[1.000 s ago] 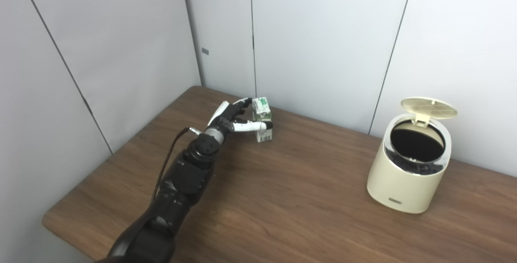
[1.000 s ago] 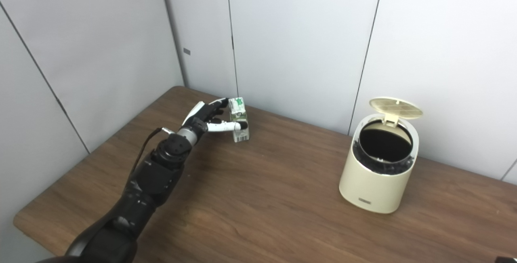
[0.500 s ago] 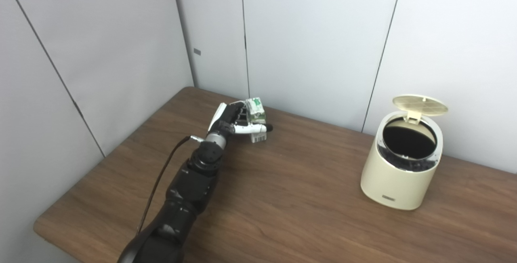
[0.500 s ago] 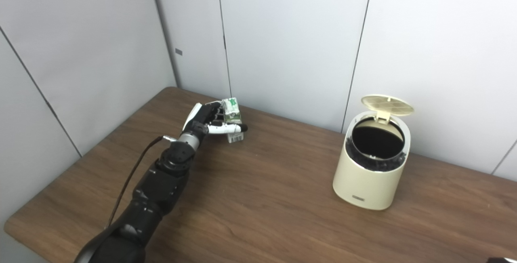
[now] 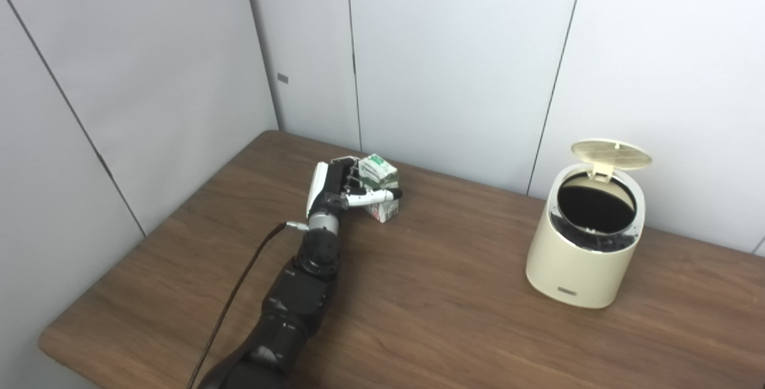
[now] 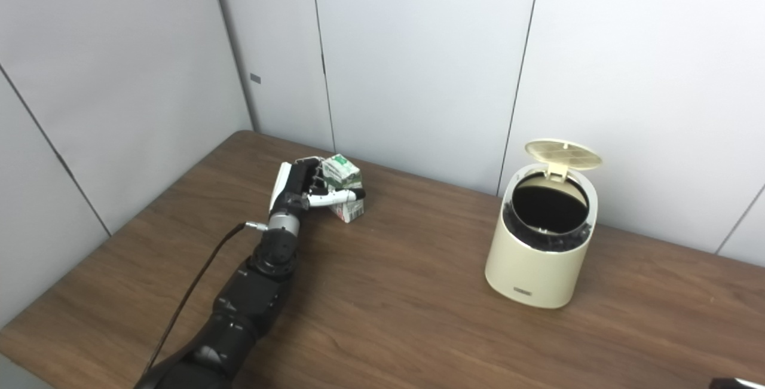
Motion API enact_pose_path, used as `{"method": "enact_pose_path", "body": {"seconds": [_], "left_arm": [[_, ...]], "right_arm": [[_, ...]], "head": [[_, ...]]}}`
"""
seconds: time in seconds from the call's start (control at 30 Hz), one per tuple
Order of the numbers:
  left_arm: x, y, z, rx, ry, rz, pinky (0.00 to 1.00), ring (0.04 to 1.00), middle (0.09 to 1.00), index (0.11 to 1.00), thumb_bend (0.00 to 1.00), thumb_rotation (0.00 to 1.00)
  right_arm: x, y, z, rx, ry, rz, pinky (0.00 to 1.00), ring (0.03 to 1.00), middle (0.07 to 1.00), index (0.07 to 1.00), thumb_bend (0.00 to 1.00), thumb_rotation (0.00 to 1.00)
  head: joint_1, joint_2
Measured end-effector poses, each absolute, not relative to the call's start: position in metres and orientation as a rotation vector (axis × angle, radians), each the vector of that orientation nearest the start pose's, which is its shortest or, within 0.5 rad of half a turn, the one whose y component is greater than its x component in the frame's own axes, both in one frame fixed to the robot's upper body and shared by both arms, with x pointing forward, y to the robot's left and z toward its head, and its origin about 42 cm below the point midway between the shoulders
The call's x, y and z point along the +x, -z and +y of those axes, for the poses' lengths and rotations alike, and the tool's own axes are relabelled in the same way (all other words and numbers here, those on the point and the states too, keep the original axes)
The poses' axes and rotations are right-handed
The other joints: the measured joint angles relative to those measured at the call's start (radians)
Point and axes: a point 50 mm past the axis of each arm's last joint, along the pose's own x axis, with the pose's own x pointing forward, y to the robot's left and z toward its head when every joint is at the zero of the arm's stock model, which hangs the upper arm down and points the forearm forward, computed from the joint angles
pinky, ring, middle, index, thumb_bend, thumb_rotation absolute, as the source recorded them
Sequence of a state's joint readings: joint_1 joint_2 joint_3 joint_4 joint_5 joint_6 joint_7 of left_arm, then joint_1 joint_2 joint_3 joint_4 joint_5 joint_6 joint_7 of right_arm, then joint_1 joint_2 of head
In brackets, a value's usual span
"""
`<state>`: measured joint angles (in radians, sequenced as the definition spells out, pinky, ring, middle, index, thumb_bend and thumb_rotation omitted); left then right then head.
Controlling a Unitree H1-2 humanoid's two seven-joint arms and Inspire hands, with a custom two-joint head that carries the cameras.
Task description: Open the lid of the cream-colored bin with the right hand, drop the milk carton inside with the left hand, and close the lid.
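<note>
A small green-and-white milk carton (image 5: 379,193) is tilted, near the table's back left, with its lower corner close to or on the wood. My left hand (image 5: 342,186) is shut on it, fingers behind and thumb across the front. The cream-colored bin (image 5: 583,244) stands at the right with its round lid (image 5: 611,153) tipped up at the back and the dark inside showing. The right hand is out of the picture; only a dark sliver (image 6: 738,383) shows at the bottom right corner.
The brown wooden table (image 5: 430,299) is walled by grey panels (image 5: 454,60) at the back and left. A dark cable (image 5: 233,299) runs along my left forearm. Bare wood lies between carton and bin.
The left hand has closed on the carton and tipped it over to the left, moving slightly nearer. The camera has shifted, sliding the whole scene left.
</note>
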<state>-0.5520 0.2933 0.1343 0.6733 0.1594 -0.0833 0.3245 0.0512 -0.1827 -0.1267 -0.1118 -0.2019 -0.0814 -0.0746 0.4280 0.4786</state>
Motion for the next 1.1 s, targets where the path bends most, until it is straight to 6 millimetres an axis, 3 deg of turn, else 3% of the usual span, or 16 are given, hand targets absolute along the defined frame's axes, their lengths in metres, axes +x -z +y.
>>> {"method": "enact_pose_path", "body": {"seconds": [0.17, 0.33, 0.5, 0.67, 0.73, 0.93, 0.97, 1.07, 1.1], "left_arm": [[0.451, -0.147, 0.348, 0.381, -0.454, -0.041, 0.36, 0.407, 0.501, 0.469, 0.52, 0.0], [0.451, -0.15, 0.346, 0.382, -0.449, -0.058, 0.36, 0.469, 0.483, 0.471, 0.51, 0.0], [0.451, -0.163, 0.342, 0.391, -0.434, -0.117, 0.35, 0.469, 0.485, 0.47, 0.51, 0.0], [0.441, -0.181, 0.331, 0.384, -0.409, -0.242, 0.36, 0.452, 0.472, 0.481, 0.51, 0.0], [0.435, -0.193, 0.32, 0.373, -0.387, -0.329, 0.36, 0.453, 0.47, 0.484, 0.51, 0.0], [0.423, -0.219, 0.297, 0.344, -0.312, -0.486, 0.38, 0.466, 0.477, 0.474, 0.5, 0.0], [0.421, -0.224, 0.293, 0.341, -0.299, -0.508, 0.39, 0.466, 0.478, 0.473, 0.5, 0.0], [0.415, -0.24, 0.284, 0.34, -0.25, -0.585, 0.38, 0.462, 0.485, 0.47, 0.5, 0.0], [0.412, -0.247, 0.279, 0.339, -0.233, -0.622, 0.38, 0.461, 0.486, 0.471, 0.5, 0.0]], "right_arm": [[0.263, -0.132, -0.304, -0.394, 0.185, -0.162, 0.36, 0.572, 0.625, 0.584, 0.6, 0.74], [0.264, -0.131, -0.301, -0.39, 0.18, -0.16, 0.37, 0.581, 0.636, 0.593, 0.56, 0.73], [0.265, -0.128, -0.298, -0.382, 0.172, -0.161, 0.4, 0.611, 0.657, 0.613, 0.47, 0.7], [0.268, -0.129, -0.29, -0.353, 0.157, -0.197, 0.47, 0.651, 0.681, 0.64, 0.35, 0.64], [0.27, -0.129, -0.285, -0.366, 0.157, -0.202, 0.51, 0.671, 0.699, 0.659, 0.25, 0.56], [0.273, -0.131, -0.274, -0.408, 0.159, -0.235, 0.52, 0.675, 0.705, 0.675, 0.14, 0.41], [0.273, -0.131, -0.273, -0.413, 0.162, -0.236, 0.53, 0.675, 0.703, 0.676, 0.13, 0.37], [0.273, -0.131, -0.264, -0.414, 0.173, -0.222, 0.57, 0.697, 0.714, 0.691, 0.13, 0.08], [0.273, -0.13, -0.259, -0.412, 0.171, -0.213, 0.57, 0.696, 0.713, 0.692, 0.13, 0.04]], "head": [[-0.002, -0.003], [-0.011, -0.011], [-0.034, -0.014], [-0.109, -0.011], [-0.135, -0.011], [-0.19, -0.011], [-0.201, -0.011], [-0.238, -0.009], [-0.248, -0.009]]}}
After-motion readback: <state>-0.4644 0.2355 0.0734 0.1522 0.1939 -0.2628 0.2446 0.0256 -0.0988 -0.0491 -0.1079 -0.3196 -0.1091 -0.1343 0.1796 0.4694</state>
